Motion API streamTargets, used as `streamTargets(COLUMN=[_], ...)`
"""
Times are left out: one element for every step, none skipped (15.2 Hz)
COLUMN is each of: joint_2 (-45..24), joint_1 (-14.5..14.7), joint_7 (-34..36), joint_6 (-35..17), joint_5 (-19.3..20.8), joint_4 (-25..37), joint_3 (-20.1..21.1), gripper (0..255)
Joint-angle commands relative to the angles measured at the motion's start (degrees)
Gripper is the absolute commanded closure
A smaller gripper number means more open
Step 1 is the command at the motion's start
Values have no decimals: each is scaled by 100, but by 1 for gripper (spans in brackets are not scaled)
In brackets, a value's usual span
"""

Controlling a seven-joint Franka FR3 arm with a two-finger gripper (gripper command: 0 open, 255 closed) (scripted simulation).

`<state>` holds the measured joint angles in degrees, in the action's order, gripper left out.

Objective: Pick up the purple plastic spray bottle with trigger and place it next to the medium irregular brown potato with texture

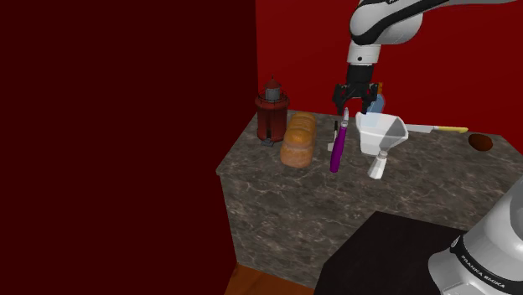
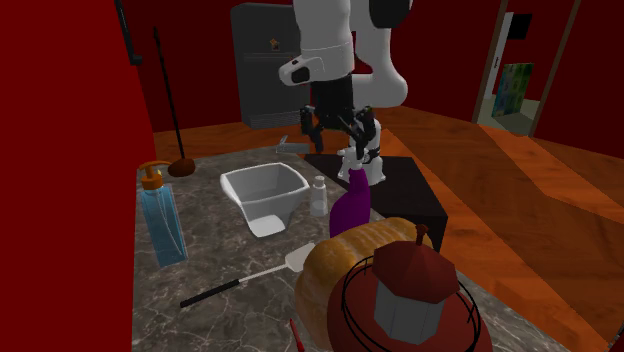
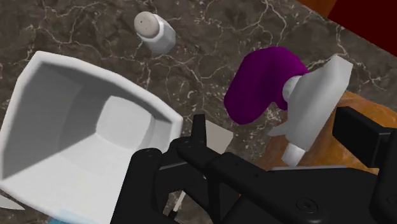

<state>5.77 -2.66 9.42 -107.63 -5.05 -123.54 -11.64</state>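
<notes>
The purple spray bottle [image 1: 338, 147] stands upright on the dark marble counter [image 1: 402, 197], its white trigger head [image 2: 362, 164] on top. In the wrist view the purple body [image 3: 257, 83] and the white head [image 3: 313, 105] lie just beyond the fingers. My black gripper [image 1: 355, 100] hangs open right above the bottle's head, fingers apart and touching nothing; in the second exterior view the gripper [image 2: 340, 132] is just over the head. The brown potato [image 1: 480, 142] lies far off at the counter's edge, on the shoulder view's right.
A white funnel-shaped bowl [image 1: 381, 130] and a small white shaker [image 1: 377, 166] stand close beside the bottle. A bread loaf [image 1: 298, 139] and a red lantern [image 1: 272, 111] are on its other side. A blue soap bottle [image 2: 161, 215] and a long utensil [image 2: 240, 284] also lie on the counter.
</notes>
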Motion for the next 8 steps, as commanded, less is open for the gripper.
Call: streamTargets(joint_2=[-488, -726, -964, -1202, -1441, -1679, -1750, -1764], joint_1=[-23, -45, -71, -100, -131, -167, -181, -176], joint_7=[23, 20, 16, 12, 7, 4, 4, -3], joint_6=[-118, -150, -176, -197, -212, -222, -224, -298], joint_5=[-204, -307, -411, -518, -625, -733, -764, -776], joint_4=[182, 294, 410, 531, 657, 786, 826, 766], joint_3=[-51, -77, -98, -116, -130, -140, -138, -131], gripper=[0, 0, 0, 0, 0, 0, 0, 0])
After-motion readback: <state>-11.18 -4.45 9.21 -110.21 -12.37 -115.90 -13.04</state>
